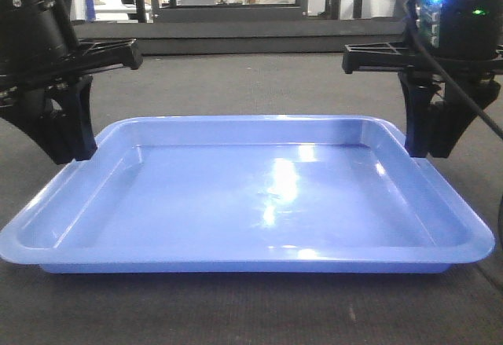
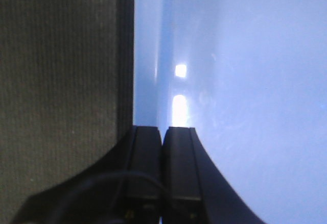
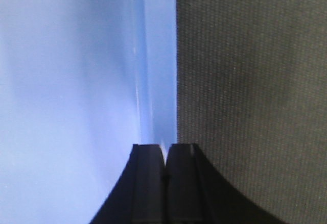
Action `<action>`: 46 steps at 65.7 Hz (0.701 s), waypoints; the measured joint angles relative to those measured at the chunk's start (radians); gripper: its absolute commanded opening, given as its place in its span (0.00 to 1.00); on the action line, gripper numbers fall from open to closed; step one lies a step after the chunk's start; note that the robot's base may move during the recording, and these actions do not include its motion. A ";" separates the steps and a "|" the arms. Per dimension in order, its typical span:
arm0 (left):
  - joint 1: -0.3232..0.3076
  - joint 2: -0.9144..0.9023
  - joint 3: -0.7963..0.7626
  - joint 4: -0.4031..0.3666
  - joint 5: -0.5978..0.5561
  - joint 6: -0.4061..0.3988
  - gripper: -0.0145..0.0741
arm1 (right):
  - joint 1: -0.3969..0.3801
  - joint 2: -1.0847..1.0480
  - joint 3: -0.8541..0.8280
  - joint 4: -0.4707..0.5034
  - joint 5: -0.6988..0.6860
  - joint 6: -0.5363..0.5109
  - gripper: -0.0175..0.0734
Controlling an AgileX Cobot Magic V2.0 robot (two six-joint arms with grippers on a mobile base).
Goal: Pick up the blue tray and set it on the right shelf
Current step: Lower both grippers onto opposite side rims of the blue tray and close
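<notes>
The blue tray (image 1: 196, 203) is glossy, smooth plastic; the table (image 1: 236, 86) is matt, rough cloth.

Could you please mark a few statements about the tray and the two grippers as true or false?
1. The blue tray holds nothing. True.
2. The left gripper is closed on the tray's left rim. True.
3. The right gripper hangs open above the middle of the tray. False: it is closed on the tray's right rim.
4. The tray sits on a steel shelf. False: the dark table lies under it.
5. The tray is tipped up on its side. False: it lies flat, with its open side up.
</notes>
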 measured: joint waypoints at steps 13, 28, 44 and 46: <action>0.000 0.027 0.000 0.020 -0.004 -0.005 0.12 | 0.000 0.023 0.000 0.000 0.000 0.000 0.26; 0.000 0.027 -0.002 0.032 0.017 -0.005 0.12 | 0.000 0.029 -0.002 0.000 0.002 0.002 0.26; 0.000 0.036 -0.042 0.050 0.055 -0.005 0.12 | 0.000 0.029 -0.002 0.000 0.002 0.002 0.26; 0.000 0.036 -0.048 0.055 0.055 -0.005 0.12 | 0.000 0.029 -0.002 0.000 0.002 0.002 0.26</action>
